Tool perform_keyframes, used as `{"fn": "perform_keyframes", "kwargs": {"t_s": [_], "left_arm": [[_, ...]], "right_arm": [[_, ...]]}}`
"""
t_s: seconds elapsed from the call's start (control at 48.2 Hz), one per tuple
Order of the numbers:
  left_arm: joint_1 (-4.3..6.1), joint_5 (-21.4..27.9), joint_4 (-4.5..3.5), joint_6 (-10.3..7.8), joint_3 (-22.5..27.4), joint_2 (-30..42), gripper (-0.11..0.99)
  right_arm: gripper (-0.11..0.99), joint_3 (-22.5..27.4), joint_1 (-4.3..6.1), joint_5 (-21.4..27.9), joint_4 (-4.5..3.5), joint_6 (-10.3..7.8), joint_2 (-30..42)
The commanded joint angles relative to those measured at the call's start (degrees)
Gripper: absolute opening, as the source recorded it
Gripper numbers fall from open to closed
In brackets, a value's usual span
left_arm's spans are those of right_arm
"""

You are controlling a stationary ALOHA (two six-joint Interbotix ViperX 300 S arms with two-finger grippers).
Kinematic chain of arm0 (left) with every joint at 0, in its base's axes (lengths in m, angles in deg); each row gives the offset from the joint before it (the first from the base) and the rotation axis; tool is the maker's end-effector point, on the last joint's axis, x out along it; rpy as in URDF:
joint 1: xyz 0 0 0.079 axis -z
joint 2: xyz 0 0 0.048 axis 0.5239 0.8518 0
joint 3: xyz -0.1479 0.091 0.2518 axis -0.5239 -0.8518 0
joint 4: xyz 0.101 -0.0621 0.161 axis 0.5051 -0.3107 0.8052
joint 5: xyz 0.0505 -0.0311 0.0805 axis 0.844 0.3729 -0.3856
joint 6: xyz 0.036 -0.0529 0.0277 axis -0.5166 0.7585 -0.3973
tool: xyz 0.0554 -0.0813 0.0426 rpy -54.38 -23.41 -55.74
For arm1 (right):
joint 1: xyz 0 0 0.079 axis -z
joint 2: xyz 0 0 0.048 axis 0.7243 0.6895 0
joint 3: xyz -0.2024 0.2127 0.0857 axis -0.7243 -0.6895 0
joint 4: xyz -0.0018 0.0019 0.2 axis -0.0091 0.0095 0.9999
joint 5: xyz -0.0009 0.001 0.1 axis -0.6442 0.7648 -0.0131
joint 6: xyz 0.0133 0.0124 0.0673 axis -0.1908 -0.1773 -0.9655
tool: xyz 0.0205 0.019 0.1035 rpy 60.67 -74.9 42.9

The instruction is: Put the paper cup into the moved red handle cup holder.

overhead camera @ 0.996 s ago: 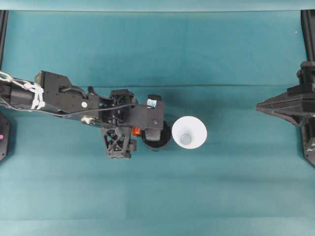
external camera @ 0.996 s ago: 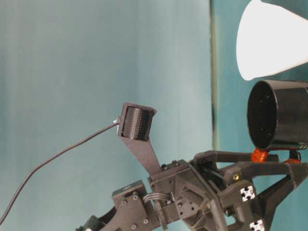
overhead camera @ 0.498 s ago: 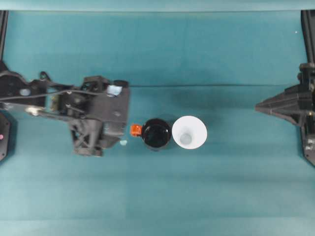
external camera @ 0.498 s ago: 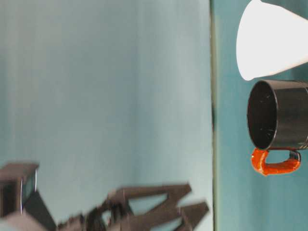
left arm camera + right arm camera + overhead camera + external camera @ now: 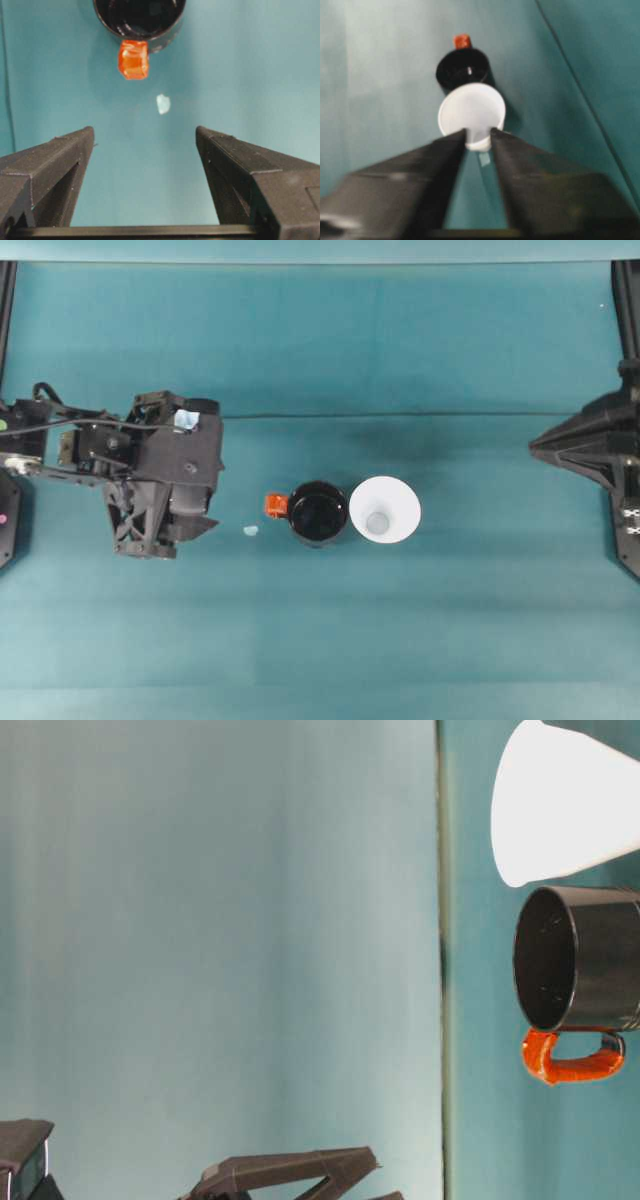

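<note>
At frame centre the cup [image 5: 385, 509] stands just beside the holder [image 5: 318, 513]. Left gripper [image 5: 145, 145] gapes wide, empty; right gripper [image 5: 478, 136] narrowly parted, empty.

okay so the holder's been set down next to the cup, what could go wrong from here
The white flared paper cup stands right against the glossy black holder with the orange-red handle, so the right gripper closing around the cup could nudge the holder. The cup's wide thin rim may crumple if squeezed. A small pale scrap lies near the handle.
</note>
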Motion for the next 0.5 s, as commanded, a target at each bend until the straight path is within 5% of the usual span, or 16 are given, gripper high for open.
{"fn": "perform_keyframes", "kwargs": {"t_s": [0.0,0.124,0.27,0.477], "left_arm": [[0.18,-0.18,0.18,0.09,0.35,-0.97,0.89],[0.18,-0.18,0.18,0.09,0.18,-1.05,0.89],[0.18,-0.18,0.18,0.09,0.09,-1.32,0.89],[0.09,-0.26,0.18,0.09,0.09,-1.32,0.89]], "right_arm": [[0.17,3.08,0.44,2.72,0.18,-1.67,4.39],[0.52,4.75,0.44,4.04,0.18,-4.31,7.12],[0.90,6.15,0.44,3.87,0.09,-4.31,10.20],[0.95,8.44,0.62,4.48,0.18,-5.01,15.29]]}}
